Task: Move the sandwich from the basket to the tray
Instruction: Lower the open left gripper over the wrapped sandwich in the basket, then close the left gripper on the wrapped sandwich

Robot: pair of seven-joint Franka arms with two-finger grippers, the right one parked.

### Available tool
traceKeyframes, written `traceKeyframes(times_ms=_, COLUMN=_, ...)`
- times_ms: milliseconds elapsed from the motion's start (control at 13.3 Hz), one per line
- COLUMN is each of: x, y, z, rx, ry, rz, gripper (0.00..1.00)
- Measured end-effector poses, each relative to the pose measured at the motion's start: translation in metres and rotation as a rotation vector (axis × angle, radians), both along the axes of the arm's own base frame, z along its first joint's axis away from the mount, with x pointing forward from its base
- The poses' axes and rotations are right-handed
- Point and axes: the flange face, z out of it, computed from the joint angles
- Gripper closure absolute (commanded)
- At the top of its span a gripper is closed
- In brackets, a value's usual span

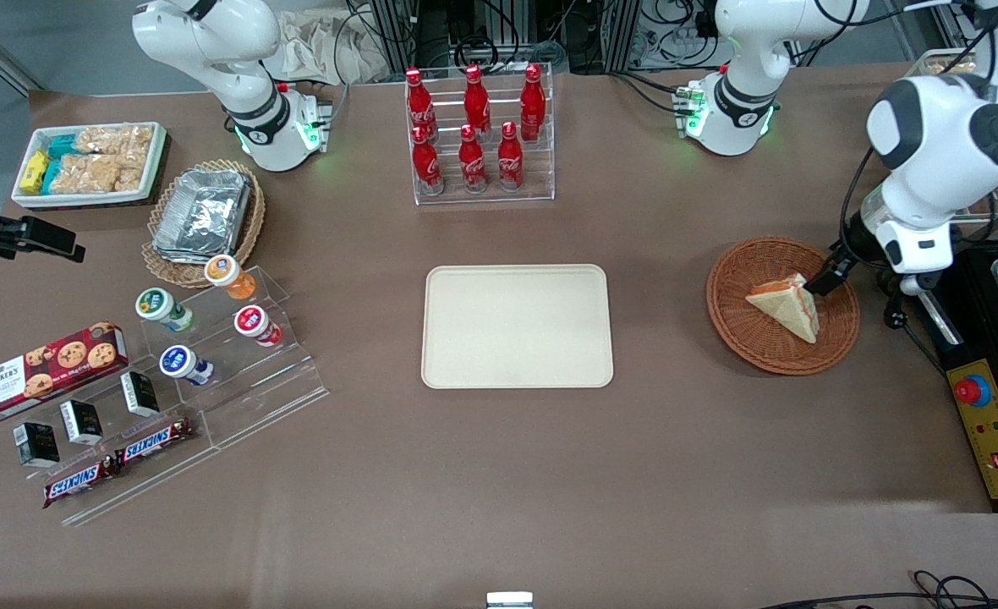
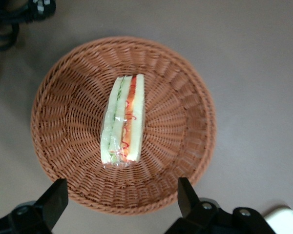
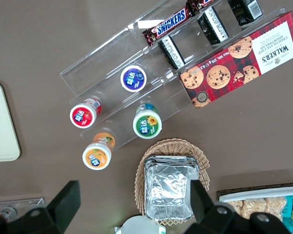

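Wrist view, pincer point(image 2: 118, 197) spread wide above sandwich point(image 2: 123, 119), basket point(image 2: 63, 97) beneath

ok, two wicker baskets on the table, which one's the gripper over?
The round reddish-brown basket holding the sandwich; the gripper hangs above its rim, jaws open. The tan scalloped basket holds foil trays.

Non-task items, table:
Cola bottles in clear rack point(image 1: 480, 135); foil trays in tan basket point(image 1: 203, 216); snack bin point(image 1: 89, 163); yogurt cups point(image 1: 186, 321), Snickers point(image 1: 118, 461), cookie box point(image 1: 46, 370) w/ acrylic stand.
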Motion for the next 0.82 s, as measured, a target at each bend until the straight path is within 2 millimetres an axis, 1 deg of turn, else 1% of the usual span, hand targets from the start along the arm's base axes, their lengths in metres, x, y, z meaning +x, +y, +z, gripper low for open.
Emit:
traceKeyframes(times_ms=150, x=-0.005, y=0.000, z=-0.033, rx=0.002, ry=0.000, rz=0.026, gripper=0.00)
traceKeyframes(times_ms=450, x=-0.011, y=0.010, z=-0.091, rx=0.011, ry=-0.030, rz=0.062, gripper=0.00)
traceKeyframes(times_ms=600, x=-0.015, y=0.012, z=-0.117, rx=0.016, ry=-0.028, rz=0.067, gripper=0.00)
traceKeyframes(times_ms=675, x=-0.015, y=0.012, z=-0.127, rx=0.017, ry=-0.023, rz=0.066, gripper=0.11)
traceKeyframes(times_ms=750, x=-0.016, y=0.012, z=-0.133, rx=0.018, ry=-0.015, rz=0.065, gripper=0.51)
traceKeyframes(times_ms=825, x=-0.016, y=0.012, z=-0.136, rx=0.018, ry=-0.012, rz=0.065, gripper=1.00)
